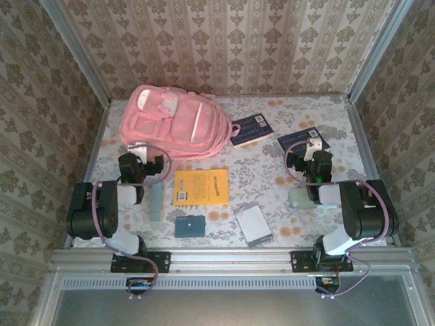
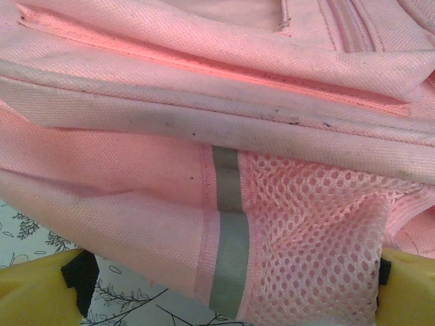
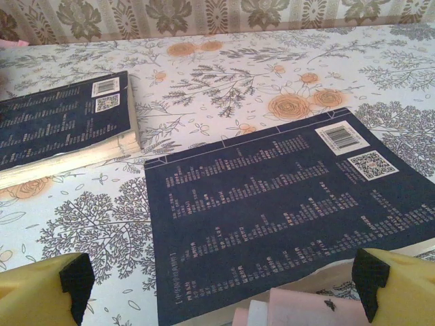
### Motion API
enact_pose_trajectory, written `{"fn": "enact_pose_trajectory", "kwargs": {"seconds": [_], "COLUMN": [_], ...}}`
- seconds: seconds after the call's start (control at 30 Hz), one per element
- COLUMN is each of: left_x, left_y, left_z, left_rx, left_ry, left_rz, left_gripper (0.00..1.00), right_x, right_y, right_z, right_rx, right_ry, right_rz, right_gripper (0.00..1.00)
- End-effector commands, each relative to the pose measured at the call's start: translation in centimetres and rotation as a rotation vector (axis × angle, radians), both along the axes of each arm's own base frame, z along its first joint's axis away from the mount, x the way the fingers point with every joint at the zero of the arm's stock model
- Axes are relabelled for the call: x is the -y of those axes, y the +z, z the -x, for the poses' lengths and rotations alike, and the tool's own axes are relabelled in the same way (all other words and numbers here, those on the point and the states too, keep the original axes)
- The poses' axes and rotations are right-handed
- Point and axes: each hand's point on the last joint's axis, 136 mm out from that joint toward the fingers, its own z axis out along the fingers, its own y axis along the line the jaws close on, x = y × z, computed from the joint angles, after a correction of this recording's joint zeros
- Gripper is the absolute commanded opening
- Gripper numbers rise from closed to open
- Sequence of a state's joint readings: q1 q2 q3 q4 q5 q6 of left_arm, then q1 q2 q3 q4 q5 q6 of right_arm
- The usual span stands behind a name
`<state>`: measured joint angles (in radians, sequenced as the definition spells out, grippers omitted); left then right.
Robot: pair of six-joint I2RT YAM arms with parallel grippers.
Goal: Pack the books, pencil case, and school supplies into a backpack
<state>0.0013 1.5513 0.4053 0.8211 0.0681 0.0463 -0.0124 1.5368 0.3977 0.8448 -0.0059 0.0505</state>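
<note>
The pink backpack (image 1: 173,122) lies at the back left. My left gripper (image 1: 141,161) stands open at its near edge. In the left wrist view the backpack's mesh pocket and grey strip (image 2: 228,224) sit between the yellow fingers (image 2: 37,292), with the gripper (image 2: 224,302) holding nothing. Two navy books (image 1: 250,129) (image 1: 304,141) lie at the back right. My right gripper (image 1: 307,157) hangs open over the near edge of the right one (image 3: 285,204); the gripper (image 3: 221,295) is empty. The orange-yellow book (image 1: 200,187) lies mid-table. A dark teal rectangle (image 1: 189,225) and a silver-framed pale rectangle (image 1: 253,223) lie near the front.
A long pale teal item (image 1: 156,202), perhaps the pencil case, lies beside the left arm. A pale mint item (image 1: 299,197) sits under the right arm. A small pink and white thing (image 3: 306,311) shows at the right book's near edge. Patterned walls enclose the table.
</note>
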Motion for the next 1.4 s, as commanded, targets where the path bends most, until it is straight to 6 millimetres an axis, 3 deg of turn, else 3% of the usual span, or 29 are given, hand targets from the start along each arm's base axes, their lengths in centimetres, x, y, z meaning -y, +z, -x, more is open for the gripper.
{"fn": "enact_pose_trajectory", "kwargs": {"seconds": [0.0, 0.83, 0.93, 1.03, 1.13, 1.27, 1.37], "left_x": [0.1, -0.1, 0.3, 2.3, 4.0, 9.4, 12.9], "left_y": [1.3, 1.9, 3.8, 7.3, 12.8, 20.3, 23.2], "left_z": [-0.4, -0.1, 0.8, 1.8, 3.0, 5.6, 7.3], "left_rx": [0.047, 0.067, 0.100, 0.123, 0.240, 0.429, 0.424], "left_ry": [-0.009, 0.006, 0.010, -0.088, -0.093, -0.248, -0.306], "left_rz": [-0.010, -0.018, -0.050, -0.072, -0.110, -0.023, 0.070], "left_gripper": [1.00, 1.00, 1.00, 1.00, 1.00, 1.00, 1.00], "right_x": [-0.2, -0.2, -0.2, -1.2, -3.7, -7.3, -11.2], "right_y": [0.9, 1.0, 1.6, 3.4, 8.0, 15.2, 19.6], "right_z": [-0.4, -0.3, 0.6, 1.0, 1.5, 3.9, 5.9], "right_rx": [0.026, 0.034, 0.084, 0.095, 0.109, 0.250, 0.299], "right_ry": [0.008, 0.011, 0.011, 0.057, 0.138, 0.215, 0.301], "right_rz": [0.016, 0.013, 0.012, 0.033, 0.091, 0.078, 0.041], "right_gripper": [1.00, 1.00, 1.00, 1.00, 1.00, 1.00, 1.00]}}
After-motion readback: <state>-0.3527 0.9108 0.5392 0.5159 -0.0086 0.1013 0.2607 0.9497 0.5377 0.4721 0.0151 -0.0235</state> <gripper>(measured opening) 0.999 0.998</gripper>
